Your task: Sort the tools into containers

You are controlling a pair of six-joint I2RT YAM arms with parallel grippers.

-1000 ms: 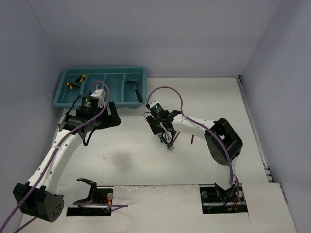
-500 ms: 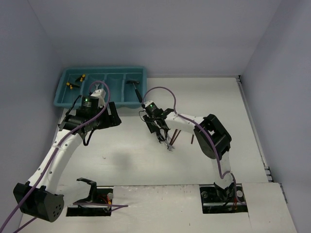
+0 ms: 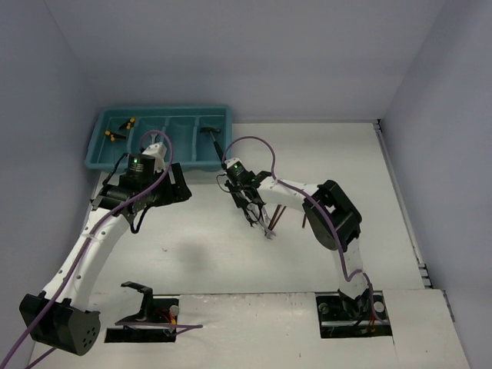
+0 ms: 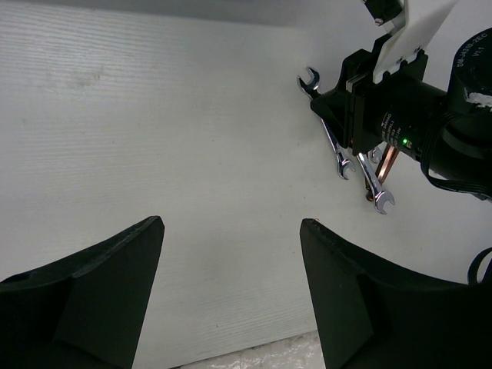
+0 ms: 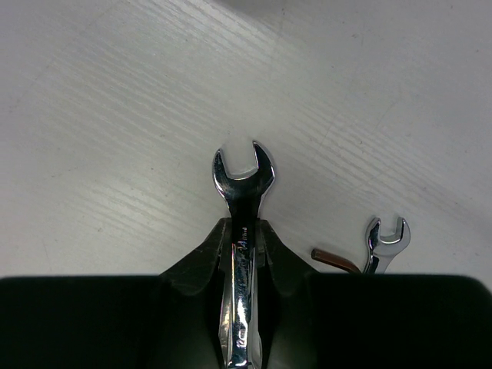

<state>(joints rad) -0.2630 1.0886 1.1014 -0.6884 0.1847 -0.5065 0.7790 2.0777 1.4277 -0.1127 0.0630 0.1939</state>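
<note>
Wrench (image 5: 242, 171) now sits pinched by the right gripper (image 5: 242, 231), just closed on it, ready, I'd say, for lifting toward the far-left tray (image 3: 165, 109); the left gripper (image 4: 231, 227) hangs wide, empty.

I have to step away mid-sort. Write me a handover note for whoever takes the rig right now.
Right gripper: jaws shut on a silver wrench, low over the table.
Left gripper: open, empty, hovering near the tray's front.
Teal tray: yellow-and-black pieces in the leftmost compartment, hammer in the rightmost.
Done: those pieces are binned.
Left: carry the held wrench to the tray. Then take the second wrench and the dark red rods, which lie beside it.
</note>
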